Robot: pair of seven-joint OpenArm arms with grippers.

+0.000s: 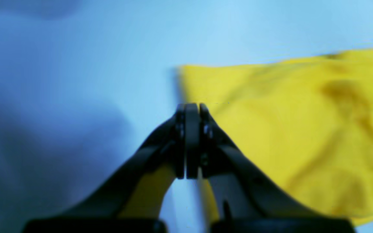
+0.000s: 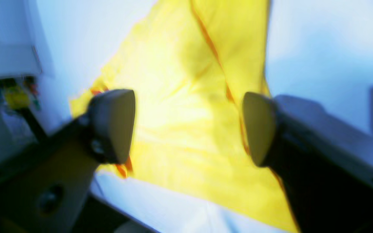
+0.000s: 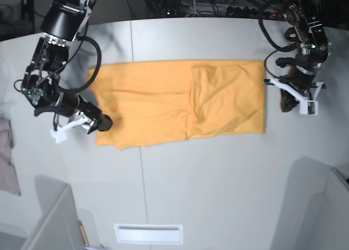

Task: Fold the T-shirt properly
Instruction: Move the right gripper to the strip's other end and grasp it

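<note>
White table (image 3: 218,173), T-shirt (image 3: 163,102) flat, left pincer (image 1: 191,108) together beside its edge, right pincer (image 2: 188,126) apart above cloth

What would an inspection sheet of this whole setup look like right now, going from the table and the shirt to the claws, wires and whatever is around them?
Surface: pale grey table, with seams across it and a slot near the front edge.
Job's things: orange-yellow T-shirt lying flat, partly folded, one panel doubled over.
Clutter: small pinkish cloth at the table's edge, apart from the shirt.
Grippers: right gripper open, jaws wide apart above the shirt's end; left gripper shut, at the shirt's edge; cloth between its jaws cannot be told.
Cables: black cables looping along the right arm; more along the left arm.
Surroundings: grey panels at the front corners; dark equipment behind the table.
</note>
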